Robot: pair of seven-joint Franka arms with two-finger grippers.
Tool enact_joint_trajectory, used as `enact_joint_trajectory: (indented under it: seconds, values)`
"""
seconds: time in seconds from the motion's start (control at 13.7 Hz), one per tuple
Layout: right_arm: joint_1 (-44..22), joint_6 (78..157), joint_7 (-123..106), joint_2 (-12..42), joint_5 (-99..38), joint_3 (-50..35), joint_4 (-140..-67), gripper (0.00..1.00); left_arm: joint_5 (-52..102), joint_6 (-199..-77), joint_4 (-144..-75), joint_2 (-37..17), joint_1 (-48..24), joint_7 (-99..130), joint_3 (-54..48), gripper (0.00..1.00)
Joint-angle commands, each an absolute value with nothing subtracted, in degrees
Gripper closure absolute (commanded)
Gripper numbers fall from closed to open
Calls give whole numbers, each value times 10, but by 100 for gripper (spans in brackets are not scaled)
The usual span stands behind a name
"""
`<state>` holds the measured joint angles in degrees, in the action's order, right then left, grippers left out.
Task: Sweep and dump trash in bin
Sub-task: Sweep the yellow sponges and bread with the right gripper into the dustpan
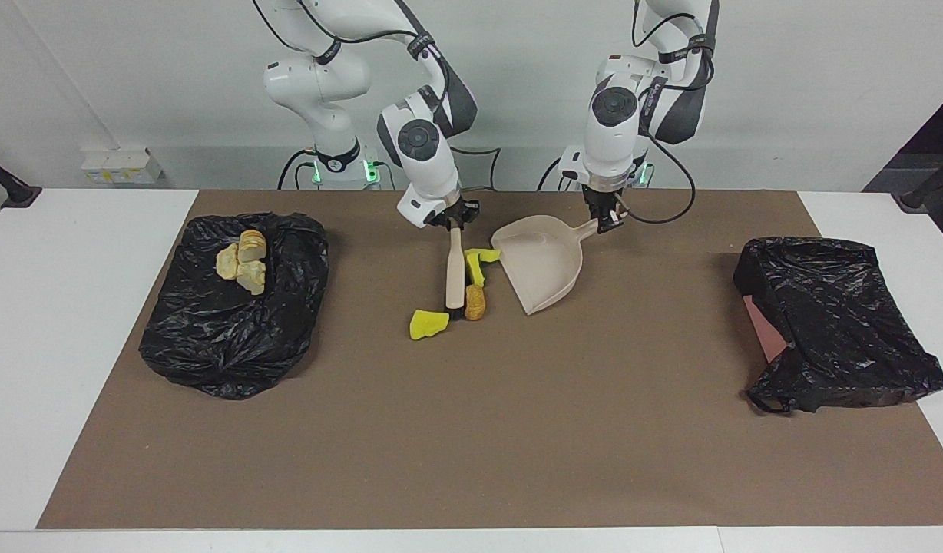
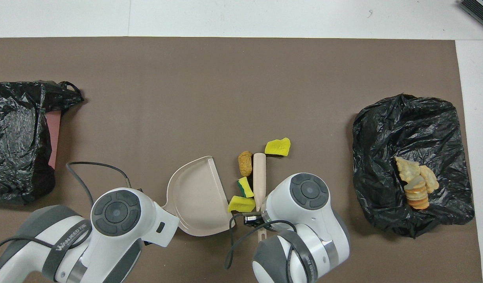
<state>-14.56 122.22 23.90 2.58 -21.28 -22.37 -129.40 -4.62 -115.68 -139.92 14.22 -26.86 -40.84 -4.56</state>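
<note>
My right gripper (image 1: 454,222) is shut on the handle of the beige brush (image 1: 454,270), whose bristled end rests on the mat (image 1: 471,430). My left gripper (image 1: 607,223) is shut on the handle of the beige dustpan (image 1: 540,265), whose mouth faces the brush. Between brush and dustpan lie two yellow sponge bits (image 1: 479,263) and a brown bread piece (image 1: 475,302). A third sponge bit (image 1: 428,324) lies beside the brush tip, toward the right arm's end. In the overhead view I see the dustpan (image 2: 194,192), brush (image 2: 259,173), bread piece (image 2: 245,163) and that sponge bit (image 2: 277,146).
A flat black bag (image 1: 233,330) toward the right arm's end carries three bread pieces (image 1: 241,261). A black bag over a pinkish box (image 1: 832,322) stands toward the left arm's end; it also shows in the overhead view (image 2: 17,137).
</note>
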Motion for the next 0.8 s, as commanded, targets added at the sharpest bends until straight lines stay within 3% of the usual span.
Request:
enact_joint_trajectory:
  seconds: [0.0,0.22,0.44,0.58,0.73]
  values:
    - [-180,1220,230,52,-265,-226,-1257,100,-55,-1200,-1405,120,-292,-388,-38,100]
    - [-189,1209,229,33,-320,-226,-1241,100,-53,-1241,-1401,96,-287,-387,-38,100]
    - [-151,1105,212,-40,-302,-217,-1242,100,-52,-1259,-1399,88,-281,-393,-37,100]
    - [-105,1051,193,-67,-218,-218,-1238,100,-52,-1257,-1394,80,-264,-399,-37,100]
    - [-90,1047,186,-59,-132,-217,-1233,100,-52,-1257,-1393,80,-262,-400,-37,100]
